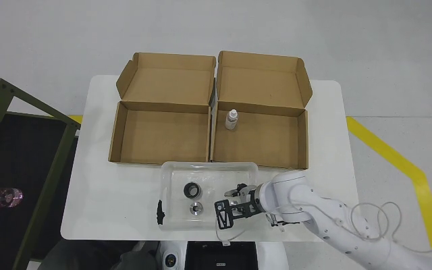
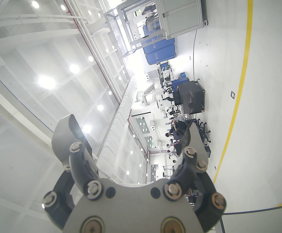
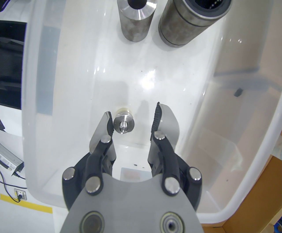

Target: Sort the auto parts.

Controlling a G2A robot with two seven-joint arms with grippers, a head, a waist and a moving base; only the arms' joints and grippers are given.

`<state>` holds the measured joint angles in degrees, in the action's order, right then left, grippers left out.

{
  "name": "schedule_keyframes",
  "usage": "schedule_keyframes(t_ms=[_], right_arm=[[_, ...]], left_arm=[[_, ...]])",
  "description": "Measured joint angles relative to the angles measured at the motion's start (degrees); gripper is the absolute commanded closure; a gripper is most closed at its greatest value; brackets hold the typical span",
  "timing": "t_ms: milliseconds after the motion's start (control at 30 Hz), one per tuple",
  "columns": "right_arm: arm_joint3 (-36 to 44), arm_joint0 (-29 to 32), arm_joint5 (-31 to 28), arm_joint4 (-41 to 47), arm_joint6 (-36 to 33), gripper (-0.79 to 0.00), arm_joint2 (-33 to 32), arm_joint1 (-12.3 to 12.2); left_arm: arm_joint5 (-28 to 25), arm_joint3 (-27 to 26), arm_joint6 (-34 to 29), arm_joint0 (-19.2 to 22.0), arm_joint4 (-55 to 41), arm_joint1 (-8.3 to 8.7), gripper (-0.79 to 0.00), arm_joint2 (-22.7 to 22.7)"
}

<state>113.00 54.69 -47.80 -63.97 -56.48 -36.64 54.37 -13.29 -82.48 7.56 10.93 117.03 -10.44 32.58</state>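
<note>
My right gripper [image 3: 133, 113] is down inside the clear plastic bin [image 3: 249, 181] at my edge of the table [image 1: 101, 202], its fingers spread apart and holding nothing. A small steel fitting [image 3: 123, 124] stands on the bin floor between them, right beside one finger [image 3: 108, 123] and apart from the other; whether it touches the pad I cannot tell. Further along the bin, ahead of my fingertips, two bigger parts stand upright side by side: a plain steel cylinder [image 3: 136, 19] with a dark bore and a wider, grooved bearing sleeve [image 3: 187, 24]. Beyond the bin sit two open cardboard boxes, the left box [image 1: 162, 135] and the right box [image 1: 270, 142], lids folded back; a small white bottle [image 1: 231, 119] stands in the right one, near the wall next to its neighbour. A small black piece [image 1: 160, 212] lies on the table just left of the bin. My left gripper [image 2: 130, 128] points out into the hall, jaws wide and empty
</note>
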Motion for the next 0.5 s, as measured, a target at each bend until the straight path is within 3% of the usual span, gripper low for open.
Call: schedule_keyframes(t_ms=[200, 333, 500], right_arm=[[-0.17, -1.90, 0.45, 2.50, -0.45, -0.179, 2.56, -0.72], [-0.27, -3.16, 0.91, 3.99, -0.91, 0.000, 3.94, -1.09], [-0.25, -4.39, 1.13, 5.54, -1.13, 0.000, 5.02, -1.42]], left_arm=[[0.00, 0.00, 0.00, 0.00, 0.00, 0.00, -0.785, 0.00], [0.00, 0.00, 0.00, 0.00, 0.00, 0.00, -0.785, 0.00], [0.00, 0.00, 0.00, 0.00, 0.00, 0.00, -0.785, 0.00]])
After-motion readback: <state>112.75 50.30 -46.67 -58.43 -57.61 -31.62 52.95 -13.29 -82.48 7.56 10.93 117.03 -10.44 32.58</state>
